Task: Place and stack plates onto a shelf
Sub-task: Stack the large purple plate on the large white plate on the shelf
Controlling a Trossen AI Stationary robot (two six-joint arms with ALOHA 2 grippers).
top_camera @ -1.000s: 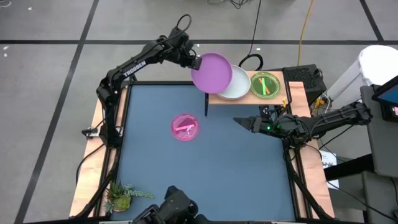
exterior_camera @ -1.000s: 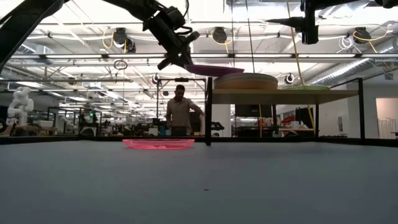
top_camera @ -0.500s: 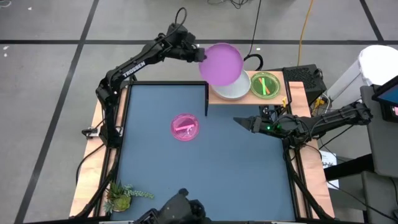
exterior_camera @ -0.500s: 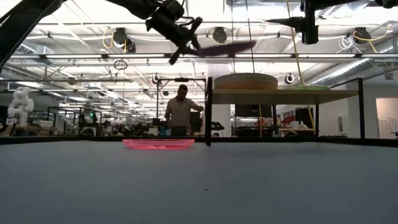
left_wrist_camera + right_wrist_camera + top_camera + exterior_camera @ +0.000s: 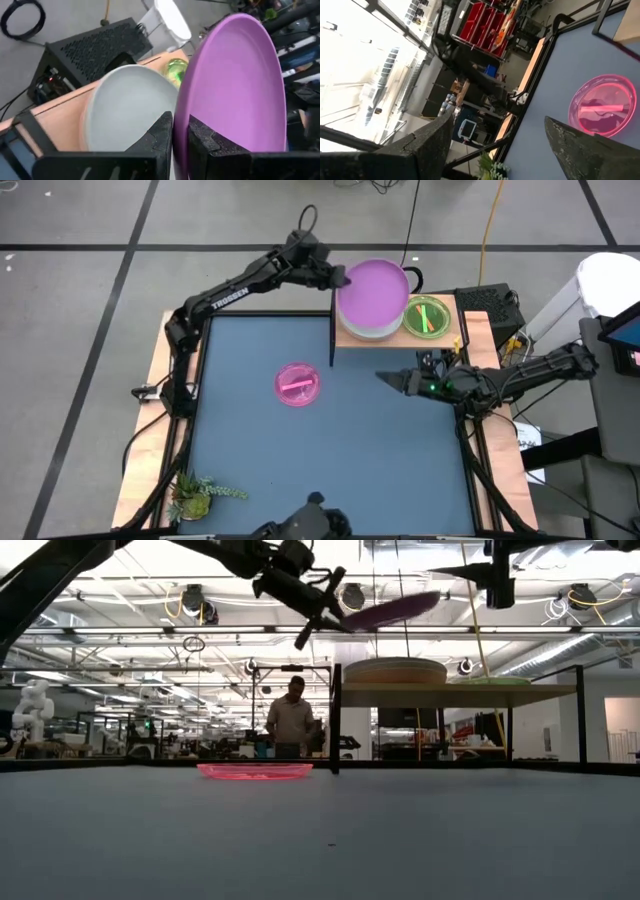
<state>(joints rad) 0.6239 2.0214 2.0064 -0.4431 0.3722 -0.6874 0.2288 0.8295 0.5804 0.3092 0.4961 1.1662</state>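
Since the earlier frame, the purple plate (image 5: 373, 291) has travelled from beside the shelf's black upright end to a position above the shelf (image 5: 470, 332), and it now covers most of the white-blue plate (image 5: 127, 107) lying there. In the low view the purple plate (image 5: 392, 610) is tilted, its free edge raised, and it hangs clear above the stack without touching it. The left gripper (image 5: 341, 276) holds the plate by its rim; the jaws are clamped on that rim, as the left wrist view confirms, with one finger (image 5: 160, 135) on each face of the plate.

On the shelf, the green translucent plate (image 5: 426, 316) with its centre bar lies just beside the white-blue plate, toward the shelf's far end from the upright (image 5: 332, 340). The shelf stands at the far edge of the table (image 5: 240, 460).

A pink translucent plate (image 5: 297, 384) rests flat on the table surface near its middle, well apart from the shelf.

The right gripper (image 5: 388, 377) hangs over the table just in front of the shelf, jaws apart, holding nothing.

A potted plant (image 5: 195, 495) stands at the table's near left corner. A person (image 5: 292, 720) stands in the room beyond.
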